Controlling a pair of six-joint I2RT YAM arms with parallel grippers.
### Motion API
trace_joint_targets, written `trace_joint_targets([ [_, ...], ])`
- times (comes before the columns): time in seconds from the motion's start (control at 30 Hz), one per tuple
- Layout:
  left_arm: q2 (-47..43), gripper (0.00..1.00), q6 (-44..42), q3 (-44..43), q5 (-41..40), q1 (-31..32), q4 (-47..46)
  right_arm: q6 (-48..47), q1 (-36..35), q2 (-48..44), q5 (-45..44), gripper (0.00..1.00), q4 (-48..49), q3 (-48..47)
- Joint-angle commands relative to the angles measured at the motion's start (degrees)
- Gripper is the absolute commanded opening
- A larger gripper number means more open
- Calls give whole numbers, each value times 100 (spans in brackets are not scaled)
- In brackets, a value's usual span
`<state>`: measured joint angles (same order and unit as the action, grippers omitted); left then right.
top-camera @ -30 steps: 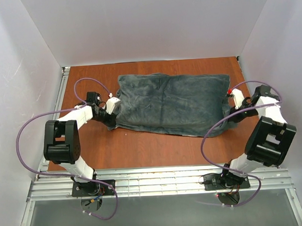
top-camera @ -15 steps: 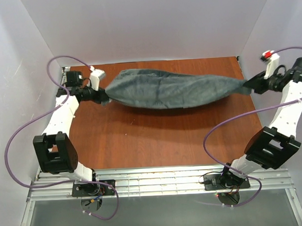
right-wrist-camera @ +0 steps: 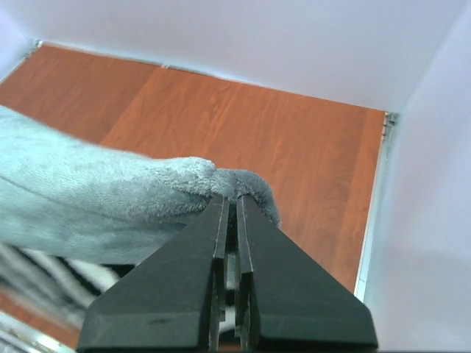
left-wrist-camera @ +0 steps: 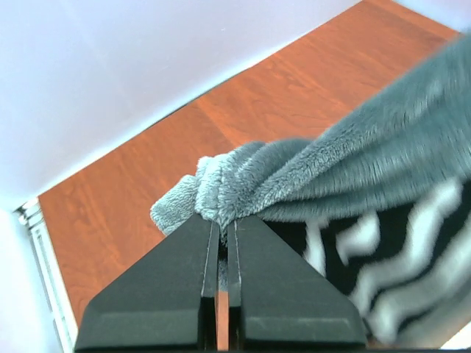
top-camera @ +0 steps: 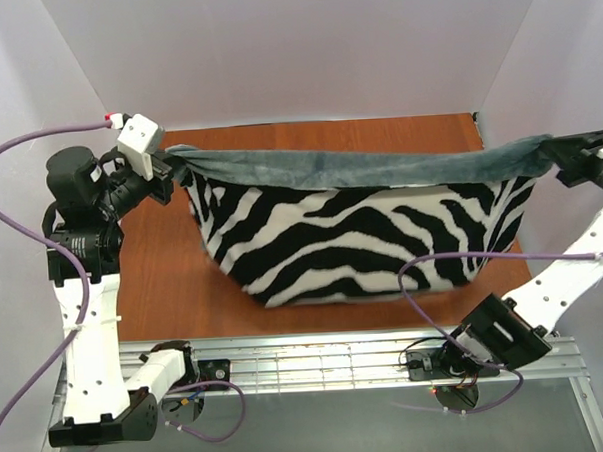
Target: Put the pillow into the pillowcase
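The pillowcase hangs stretched between both arms, high above the table. Its zebra-striped face is toward the camera and its grey-teal face runs along the top edge. My left gripper is shut on its left top corner. My right gripper is shut on its right top corner. The sack hangs flat in the middle. The cream pillow is not visible in any view.
The brown wooden table lies beneath, with white walls on three sides. A metal rail frame runs along the near edge. Purple cables loop from both arms.
Both arms have lifted the pillowcase from lying flat on the table to hanging high. It has turned so that the zebra face now shows.
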<state>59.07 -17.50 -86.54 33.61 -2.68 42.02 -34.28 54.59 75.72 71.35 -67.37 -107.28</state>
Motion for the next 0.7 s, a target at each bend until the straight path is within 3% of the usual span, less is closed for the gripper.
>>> trace_joint_targets([
  [0.0, 315, 0, 1, 207, -662, -128, -124, 1201, -579, -268, -705, 1, 2005, 1014],
  [0.1, 911, 0, 114, 436, -882, -128, -466, 1485, -1894, -322, -1813, 1, 2860, 1876],
  [0.2, 2252, 0, 272, 244, -917, -119, -905, 2072, -2836, 73, -2870, 1, 3904, 2544],
  [0.3, 3265, 0, 536, -186, -873, -119, -1450, 2312, -3427, 1037, -4065, 1, 4495, 2250],
  [0.33, 4113, 11, 693, -884, -1221, -110, -1381, 2469, -3603, 1815, -4233, 18, 4435, 1925],
  [0.37, 4556, 22, 782, -1273, -1468, -136, -1259, 2540, -3639, 2232, -4513, 35, 4304, 965],
  [0.47, 5833, 43, 1167, -3002, -1779, -382, -170, 2271, -3657, 3549, -4894, 61, 2830, -1041],
  [0.53, 5688, 50, 1275, -3036, -1656, -663, -80, 1866, -3657, 3547, -4789, 65, 2005, -1260],
  [0.57, 5460, 50, 1066, -2426, -1551, -699, -219, 1524, -3666, 3337, -4649, 65, 1965, -1068],
  [0.6, 4909, 59, 908, -2089, -1506, -699, -360, 1330, -3701, 3074, -4613, 72, 1956, -362],
  [0.67, 4396, 70, 679, -1325, -1165, -708, -563, 621, -3797, 2283, -4420, 74, 1808, 389],
])
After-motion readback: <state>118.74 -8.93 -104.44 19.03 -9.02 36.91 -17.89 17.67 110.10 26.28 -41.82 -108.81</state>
